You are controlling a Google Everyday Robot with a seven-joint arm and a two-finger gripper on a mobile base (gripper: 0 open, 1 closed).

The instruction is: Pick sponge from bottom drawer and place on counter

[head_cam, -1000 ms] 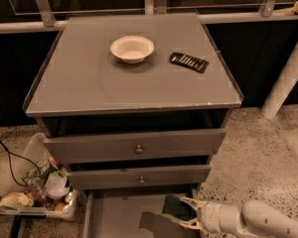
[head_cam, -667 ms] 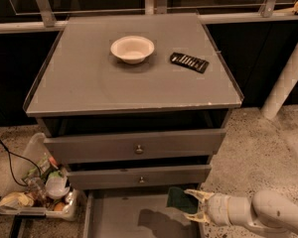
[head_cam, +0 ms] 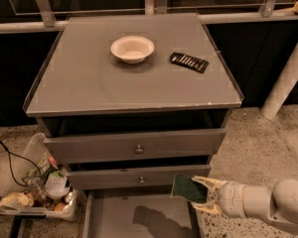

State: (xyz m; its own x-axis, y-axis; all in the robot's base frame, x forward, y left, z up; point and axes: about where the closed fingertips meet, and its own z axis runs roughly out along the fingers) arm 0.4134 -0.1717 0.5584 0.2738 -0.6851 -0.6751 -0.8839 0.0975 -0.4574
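The sponge [head_cam: 187, 188] is held, green face showing, between the fingers of the pincer [head_cam: 204, 194], which is closed on it above the right side of the open bottom drawer [head_cam: 109, 221]. Since a second ago, both have been raised slightly. A white bowl [head_cam: 132, 48] and a black ridged object [head_cam: 188, 62] are left unmoved on the surface [head_cam: 89, 88].

I face a grey cabinet [head_cam: 99, 145] on a speckled stone floor [head_cam: 258, 138]. Behind it stand dark panels [head_cam: 10, 73] under a pale metal rail [head_cam: 15, 28] with slanted brackets. A white post [head_cam: 288, 78] leans at the right. Left of the cabinet, a clear tray [head_cam: 35, 211] of clutter sits on the floor, with a black cable [head_cam: 5, 150] looping beside it. My hand [head_cam: 202, 195], closed around the sponge [head_cam: 187, 188], hangs low at the cabinet's front right. The light is dim.
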